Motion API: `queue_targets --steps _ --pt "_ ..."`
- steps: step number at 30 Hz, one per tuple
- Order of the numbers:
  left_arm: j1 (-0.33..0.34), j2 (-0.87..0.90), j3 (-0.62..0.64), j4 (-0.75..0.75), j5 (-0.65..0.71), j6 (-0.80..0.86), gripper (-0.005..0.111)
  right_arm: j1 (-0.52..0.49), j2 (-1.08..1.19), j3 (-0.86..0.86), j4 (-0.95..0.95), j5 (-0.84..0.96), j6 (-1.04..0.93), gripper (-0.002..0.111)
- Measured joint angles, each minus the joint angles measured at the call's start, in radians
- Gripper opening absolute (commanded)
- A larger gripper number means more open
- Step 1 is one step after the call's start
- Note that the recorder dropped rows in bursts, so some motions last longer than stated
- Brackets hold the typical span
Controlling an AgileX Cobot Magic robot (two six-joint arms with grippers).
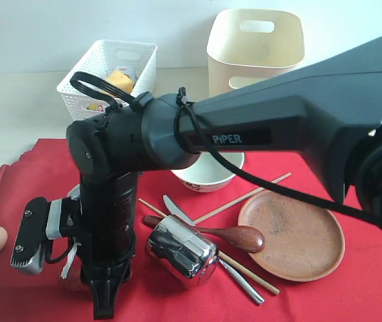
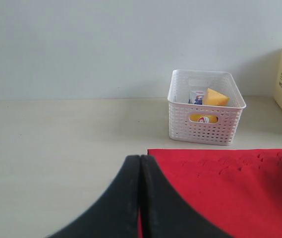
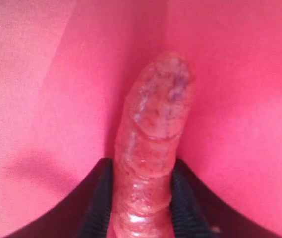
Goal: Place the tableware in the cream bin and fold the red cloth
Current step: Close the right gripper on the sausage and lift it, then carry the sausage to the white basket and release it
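1. My right end effector (image 3: 141,171) is pinching a glossy brown sausage (image 3: 155,124). The jaws clamp its sides, and its long axis runs straight out past the fingertips, low over the bright red cloth (image 1: 365,295). It is not tableware, so I judge it has to be set down before this arm can do the task's own work.
2. The shiny steel cup (image 1: 180,253) is just beside that end effector on the cloth, toward my right arm's side of the bench, and seems to lie on its side.
3. The dark wooden spoon (image 1: 234,236) rests at the cup, with its handle running across toward the end effector. The metal knife (image 1: 241,280) and thin wooden chopsticks (image 1: 251,196) lie slantwise and crossed under and around it.
4. The round brown plate (image 1: 291,235) sits further toward the right edge. The pale green-white bowl (image 1: 204,180) is behind the cup, partly hidden by my arm.
5. The tall cream plastic bin (image 1: 254,57) stands off the cloth at the bench's back edge, beyond the bowl. A white lattice basket (image 1: 107,74) is beside it.
6. My left end effector (image 2: 140,198) has its fingers pressed together, empty, near the cloth's corner and well apart from the tableware. The right arm is nearer.
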Motion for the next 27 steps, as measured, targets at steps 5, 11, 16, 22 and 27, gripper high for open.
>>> queue_targets --steps 5,11,16,22,27 --pt "0.0 0.0 0.0 0.0 0.0 0.0 0.0 0.0 -0.006 -0.042 -0.012 -0.005 0.036 0.0" --pt "0.0 0.0 0.0 0.0 0.0 0.0 0.0 0.0 -0.043 -0.1 -0.037 -0.086 0.077 0.0" --pt "0.0 0.0 0.0 0.0 0.0 0.0 0.0 0.0 -0.049 -0.11 -0.139 -0.233 0.169 0.0" --pt "0.0 0.0 0.0 0.0 0.0 0.0 0.0 0.0 -0.049 -0.11 -0.313 -0.436 0.359 0.0" --pt "0.0 0.0 0.0 0.0 0.0 0.0 0.0 -0.033 -0.048 -0.11 -0.355 -0.599 0.461 0.0"
